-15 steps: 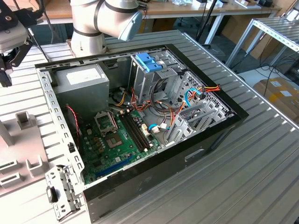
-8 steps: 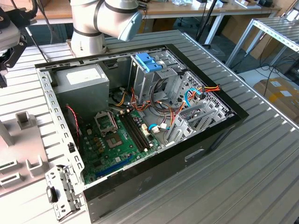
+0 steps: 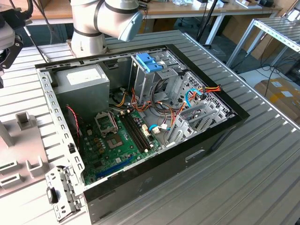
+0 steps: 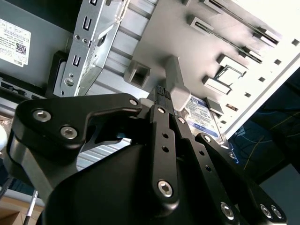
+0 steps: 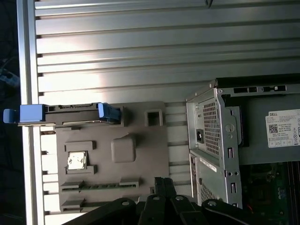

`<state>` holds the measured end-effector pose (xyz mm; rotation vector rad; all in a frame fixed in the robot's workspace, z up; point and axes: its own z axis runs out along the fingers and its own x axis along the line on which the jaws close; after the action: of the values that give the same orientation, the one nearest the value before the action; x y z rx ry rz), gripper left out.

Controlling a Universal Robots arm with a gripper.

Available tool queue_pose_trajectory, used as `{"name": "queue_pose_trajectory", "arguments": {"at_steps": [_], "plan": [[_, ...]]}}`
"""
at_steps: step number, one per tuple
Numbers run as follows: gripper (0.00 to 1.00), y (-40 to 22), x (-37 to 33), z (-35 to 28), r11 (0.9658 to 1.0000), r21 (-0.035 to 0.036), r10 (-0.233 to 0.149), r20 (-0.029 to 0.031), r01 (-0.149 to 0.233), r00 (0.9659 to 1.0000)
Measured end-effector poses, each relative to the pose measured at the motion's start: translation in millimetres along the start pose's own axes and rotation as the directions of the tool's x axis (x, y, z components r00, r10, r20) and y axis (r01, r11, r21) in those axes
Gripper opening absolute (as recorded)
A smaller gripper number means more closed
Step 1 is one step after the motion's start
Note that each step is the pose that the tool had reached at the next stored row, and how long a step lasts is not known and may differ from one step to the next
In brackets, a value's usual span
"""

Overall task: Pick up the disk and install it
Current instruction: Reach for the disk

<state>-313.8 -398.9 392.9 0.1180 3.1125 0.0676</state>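
Note:
The disk (image 5: 70,115) stands on its edge in a slot at the rim of a grey fixture plate (image 5: 140,168), with a blue rail at each end. Its white-and-blue label (image 4: 202,116) shows in the second wrist view, just behind the black fingers. My gripper (image 5: 163,181) hovers over the opposite side of that plate, near the computer case and apart from the disk. In both wrist views the two fingers of the gripper (image 4: 162,93) lie pressed together with nothing between them. The arm's wrist end (image 3: 8,49) shows at the exterior view's far left.
An open computer case (image 3: 154,154) lies on the ridged metal table (image 3: 243,187), holding a grey power supply (image 3: 82,79), a motherboard (image 3: 112,140), loose cables and a drive cage with a light-blue latch (image 3: 149,62). The fixture plate also carries a small chip (image 5: 77,160).

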Motion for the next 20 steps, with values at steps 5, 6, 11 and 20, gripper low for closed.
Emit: {"name": "queue_pose_trajectory", "arguments": {"at_steps": [5, 6, 11, 20], "plan": [[0.11, -0.4, 5.4, -0.1, 1.0, 0.0, 0.0, 0.0, 0.0, 1.0], [0.11, -0.5, 6.1, -0.1, 1.0, 0.0, 0.0, 0.0, 0.0, 1.0], [0.11, -0.8, 11.0, -0.1, 1.0, 0.0, 0.0, 0.0, 0.0, 1.0], [0.11, -1.4, 18.0, -0.2, 1.0, 0.0, 0.0, 0.0, 0.0, 1.0]]}}
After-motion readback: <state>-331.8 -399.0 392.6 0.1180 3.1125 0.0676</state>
